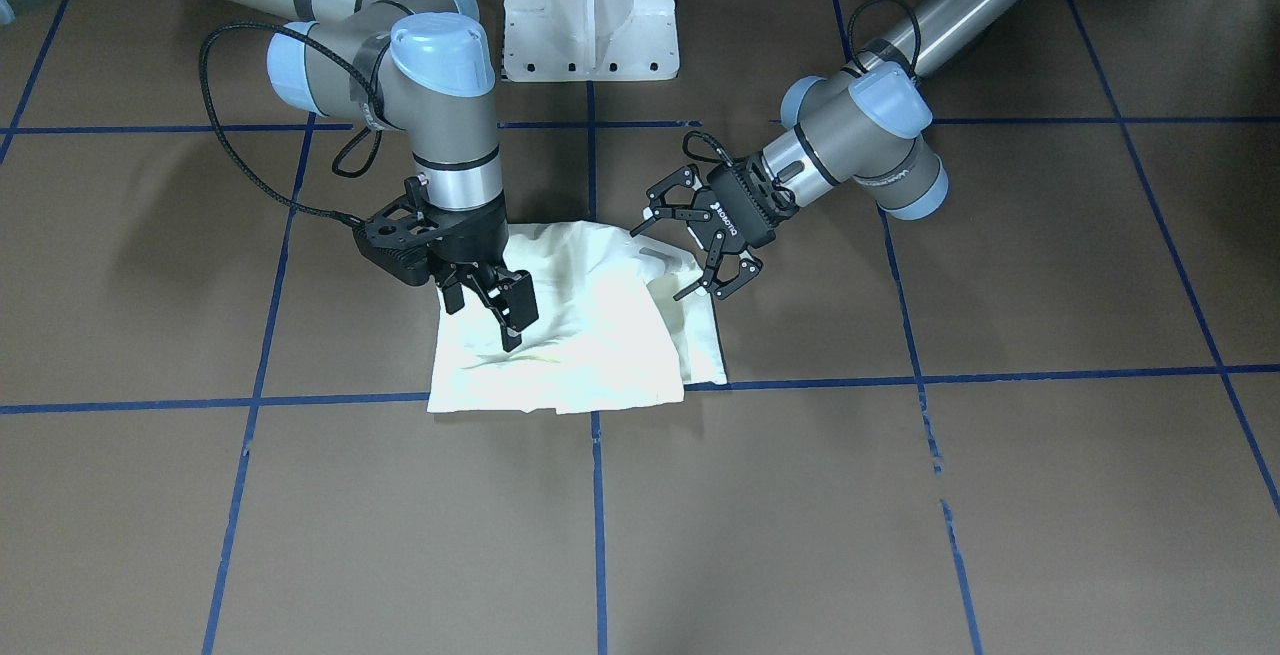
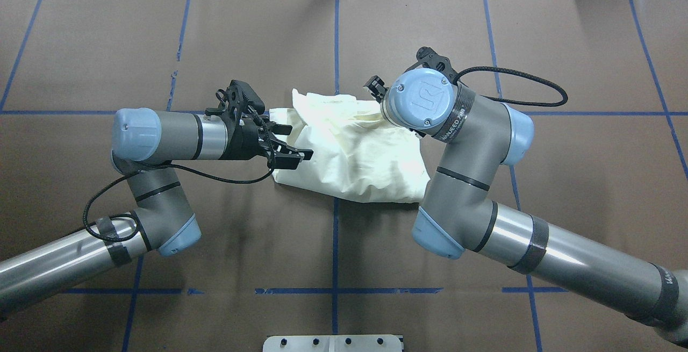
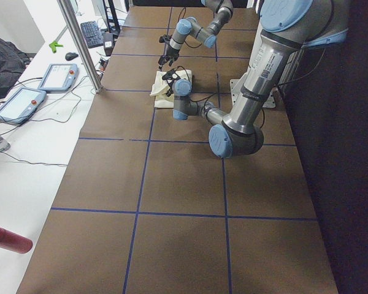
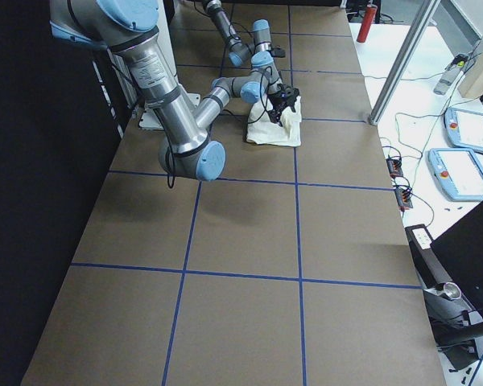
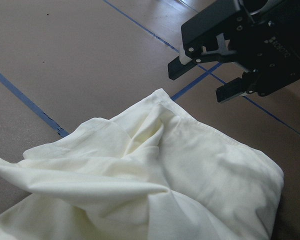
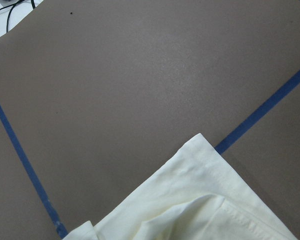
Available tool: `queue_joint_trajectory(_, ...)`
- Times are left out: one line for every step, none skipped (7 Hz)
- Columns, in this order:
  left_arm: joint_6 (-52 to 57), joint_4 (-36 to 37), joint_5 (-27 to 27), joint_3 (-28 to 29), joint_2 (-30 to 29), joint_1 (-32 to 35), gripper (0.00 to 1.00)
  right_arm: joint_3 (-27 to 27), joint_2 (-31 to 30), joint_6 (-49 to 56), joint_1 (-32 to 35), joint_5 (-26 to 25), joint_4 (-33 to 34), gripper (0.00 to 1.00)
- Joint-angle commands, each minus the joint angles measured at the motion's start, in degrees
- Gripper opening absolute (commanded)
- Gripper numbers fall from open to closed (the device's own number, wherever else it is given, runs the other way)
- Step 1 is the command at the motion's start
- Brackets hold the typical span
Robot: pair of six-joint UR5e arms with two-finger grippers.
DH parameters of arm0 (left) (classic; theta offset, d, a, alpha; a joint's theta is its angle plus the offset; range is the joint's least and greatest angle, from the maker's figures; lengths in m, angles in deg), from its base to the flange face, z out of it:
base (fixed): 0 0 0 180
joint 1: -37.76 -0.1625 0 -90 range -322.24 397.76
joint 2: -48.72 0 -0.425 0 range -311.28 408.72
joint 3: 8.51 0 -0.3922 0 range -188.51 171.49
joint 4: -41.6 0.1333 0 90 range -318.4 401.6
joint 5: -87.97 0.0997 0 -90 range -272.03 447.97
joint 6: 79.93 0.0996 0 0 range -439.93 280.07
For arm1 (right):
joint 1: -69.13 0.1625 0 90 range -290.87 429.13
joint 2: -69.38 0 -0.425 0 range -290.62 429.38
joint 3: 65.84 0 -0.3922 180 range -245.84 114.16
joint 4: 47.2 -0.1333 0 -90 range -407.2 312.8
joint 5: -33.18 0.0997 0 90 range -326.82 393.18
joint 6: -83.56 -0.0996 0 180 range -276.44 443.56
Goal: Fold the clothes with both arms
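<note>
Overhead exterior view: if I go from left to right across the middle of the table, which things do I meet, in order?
left arm → left end effector → cream-white shirt → right arm → black cable loop

We see a white pedestal base (image 1: pixel 590 5) with a row of dark bolt holes along its foot. On either side of that base stand the left arm (image 1: pixel 860 135) and the right arm (image 1: pixel 440 105), both made of polished silver tubes, matte grey joint housings and rounded light blue caps. Black tape bands wrap the tubes nearest the base. A black braided cable (image 2: pixel 516 72) loops off each wrist. Farthest from the base, the left gripper (image 1: pixel 658 262) and the right gripper (image 1: pixel 485 320) are black with open-linkage fingers. We read white "ROBOTIQ" lettering on the left one's body.
</note>
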Motion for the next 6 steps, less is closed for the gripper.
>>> queue_joint_trajectory(0.0, -3.4, -0.2, 3.2, -0.7, -0.4, 0.66, 0.1, -0.2, 0.0, 0.0, 0.1, 0.0, 1.0)
queue_joint_trajectory(0.0, -3.5, -0.4, 3.2, -0.6, -0.4, 0.58, 0.1, -0.3, 0.1, 0.0, 0.1, 0.0, 1.0)
queue_joint_trajectory(0.1, -3.6, -0.4, 3.1, -0.5, -0.5, 0.54, 0.1, -0.3, 0.1, 0.0, 0.1, 0.0, 1.0)
queue_joint_trajectory(1.5, -3.6, -0.4, 3.1, -0.5, -0.5, 0.52, 0.1, -0.3, 0.1, 0.0, 0.1, 0.0, 1.0)
queue_joint_trajectory(1.9, -4.8, -1.5, 3.1, 0.2, -0.5, 0.5, 0.1, -0.3, 0.1, 0.0, 0.1, 0.0, 1.0)
queue_joint_trajectory(1.9, -6.3, -3.4, 3.1, 0.4, -0.4, 0.37, 0.1, -0.3, 0.1, 0.0, 0.1, 0.0, 1.0)
